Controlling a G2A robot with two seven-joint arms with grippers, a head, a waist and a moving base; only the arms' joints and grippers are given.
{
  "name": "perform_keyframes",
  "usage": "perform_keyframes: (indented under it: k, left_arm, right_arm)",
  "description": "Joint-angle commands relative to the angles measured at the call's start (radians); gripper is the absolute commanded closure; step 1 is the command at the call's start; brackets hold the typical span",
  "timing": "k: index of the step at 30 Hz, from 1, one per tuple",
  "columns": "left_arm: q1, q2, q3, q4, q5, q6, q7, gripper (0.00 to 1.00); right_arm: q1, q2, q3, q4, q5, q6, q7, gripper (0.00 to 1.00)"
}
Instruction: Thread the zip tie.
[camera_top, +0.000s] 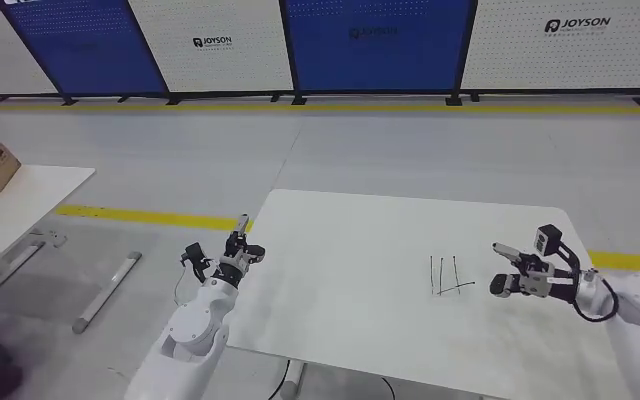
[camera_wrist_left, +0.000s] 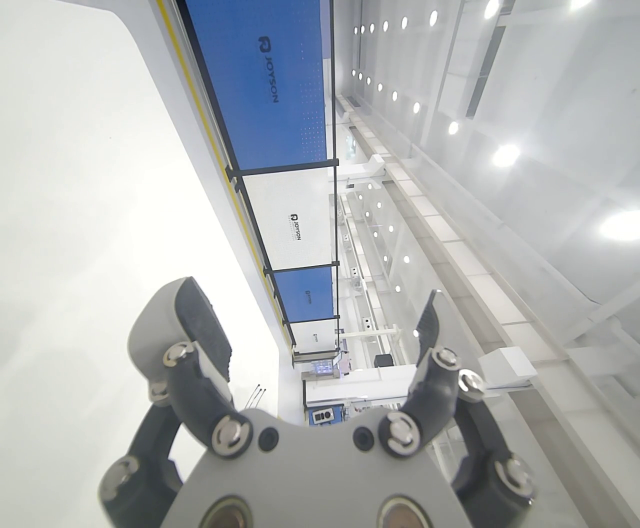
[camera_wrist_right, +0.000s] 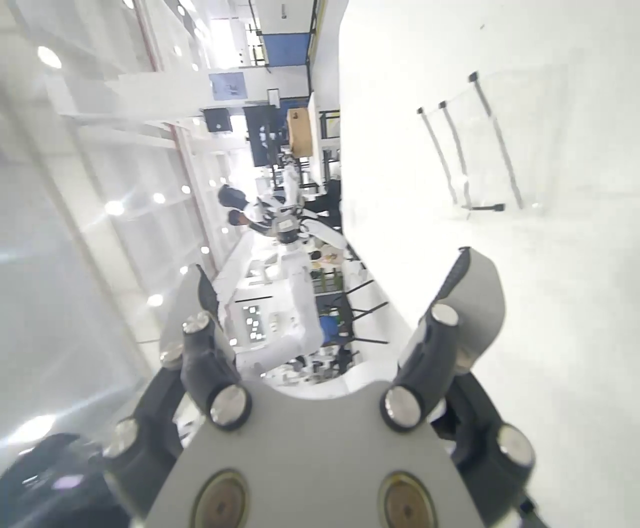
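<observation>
Four zip ties (camera_top: 441, 275) lie flat on the right part of the white table (camera_top: 350, 250); three are side by side and the fourth lies across their near ends; none is held. The right gripper (camera_wrist_right: 330, 265) hovers just beside the ties on their right, pointing toward them, fingers spread apart and empty; the left gripper (camera_wrist_left: 312, 290) stands at the table's left edge, well apart from the ties, fingers likewise spread with nothing between them

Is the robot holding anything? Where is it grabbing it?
Nothing. The left gripper and right gripper are both open and empty; the zip ties lie on the table.
</observation>
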Motion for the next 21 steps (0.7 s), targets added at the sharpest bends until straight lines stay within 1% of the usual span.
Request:
perform_keyframes:
  k: [1, 3, 4, 5, 7, 8, 18, 20, 21]
  left_arm:
    - [0.000, 0.000, 0.000, 0.000, 0.000, 0.000, 0.000, 0.00]
    - [0.000, 0.000, 0.000, 0.000, 0.000, 0.000, 0.000, 0.00]
    - [0.000, 0.000, 0.000, 0.000, 0.000, 0.000, 0.000, 0.00]
    - [0.000, 0.000, 0.000, 0.000, 0.000, 0.000, 0.000, 0.00]
    - [0.000, 0.000, 0.000, 0.000, 0.000, 0.000, 0.000, 0.00]
    - [0.000, 0.000, 0.000, 0.000, 0.000, 0.000, 0.000, 0.00]
    - [0.000, 0.000, 0.000, 0.000, 0.000, 0.000, 0.000, 0.00]
    - [0.000, 0.000, 0.000, 0.000, 0.000, 0.000, 0.000, 0.00]
    - [0.000, 0.000, 0.000, 0.000, 0.000, 0.000, 0.000, 0.00]
  right_arm:
    - [-0.009, 0.007, 0.005, -0.010, -0.028, -0.104, 0.041, 0.00]
    - [-0.009, 0.009, 0.002, -0.005, -0.045, -0.153, 0.049, 0.00]
    - [-0.003, 0.009, -0.002, 0.003, -0.063, -0.183, 0.033, 0.00]
    - [0.001, 0.008, -0.010, 0.006, -0.075, -0.202, 0.031, 0.00]
    - [0.024, 0.006, -0.043, 0.024, -0.088, -0.221, 0.078, 0.00]
    - [0.032, 0.005, -0.050, 0.037, -0.083, -0.217, 0.078, 0.00]
    - [0.032, 0.005, -0.050, 0.037, -0.083, -0.217, 0.078, 0.00]
    - [0.030, 0.005, -0.059, 0.038, -0.108, -0.202, 0.058, 0.00]
    - [0.031, 0.004, -0.064, 0.035, -0.101, -0.197, 0.069, 0.00]
